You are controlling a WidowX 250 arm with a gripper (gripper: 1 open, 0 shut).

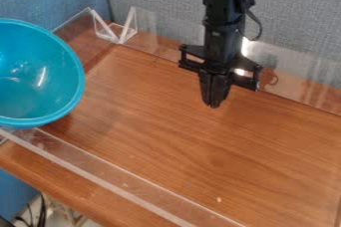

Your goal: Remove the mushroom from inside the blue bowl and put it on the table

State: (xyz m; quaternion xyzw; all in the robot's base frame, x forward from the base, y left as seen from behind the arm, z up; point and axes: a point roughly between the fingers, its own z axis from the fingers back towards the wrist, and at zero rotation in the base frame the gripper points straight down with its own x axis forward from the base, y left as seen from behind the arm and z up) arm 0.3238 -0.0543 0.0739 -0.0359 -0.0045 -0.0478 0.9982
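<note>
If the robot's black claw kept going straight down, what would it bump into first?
Most likely the bare reddish-brown wooden table. The shut black gripper points straight down over open wood, with nothing seen beneath it. The big turquoise-blue plastic bowl sits far off to the side.
</note>
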